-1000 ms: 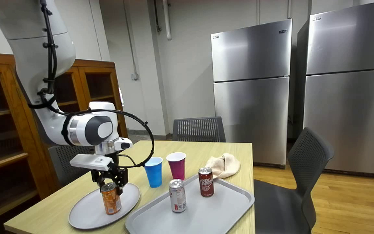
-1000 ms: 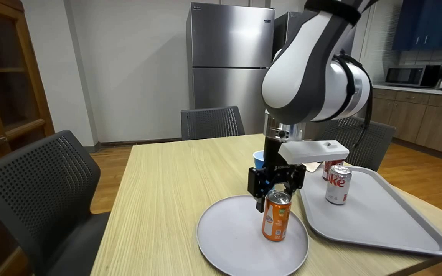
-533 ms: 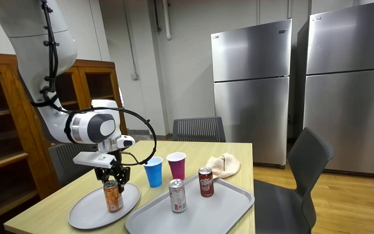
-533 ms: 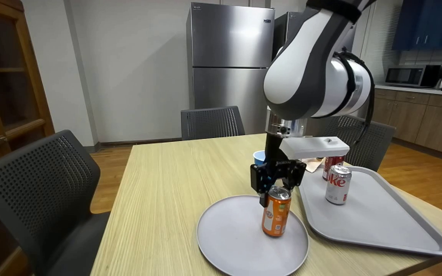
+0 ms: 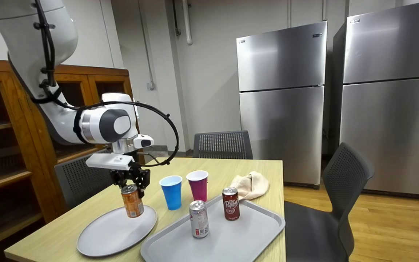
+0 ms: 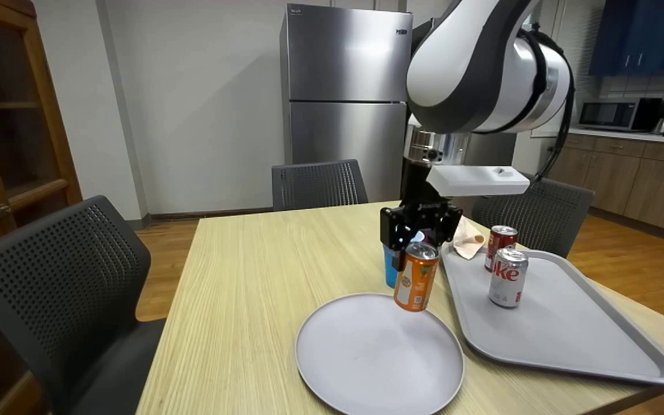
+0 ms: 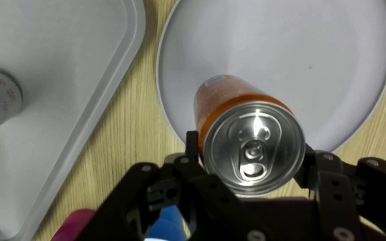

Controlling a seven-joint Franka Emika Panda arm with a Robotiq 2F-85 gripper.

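An orange soda can (image 5: 133,203) hangs in the air over the far part of a round light-grey plate (image 5: 111,236), with a slight lean in both exterior views. My gripper (image 6: 418,249) is shut on the can's upper part from above. In the wrist view the can's silver lid (image 7: 253,149) faces the camera, and one dark finger (image 7: 192,144) presses each side of it. Below the can, the plate (image 7: 280,50) shows bare. The far finger's contact is partly hidden behind the lid.
A grey tray (image 5: 231,240) beside the plate bears a silver Coke can (image 6: 508,279) and a dark red Dr Pepper can (image 5: 231,203). Blue cup (image 5: 172,193) and magenta cup (image 5: 198,186) stand close behind, near a beige cloth (image 5: 251,185). Chairs (image 6: 72,300) surround the table.
The gripper has closed on the orange can and lifted it off the plate. Can and arm have risen and shifted slightly. The tray, its cans and the cups have stayed put.
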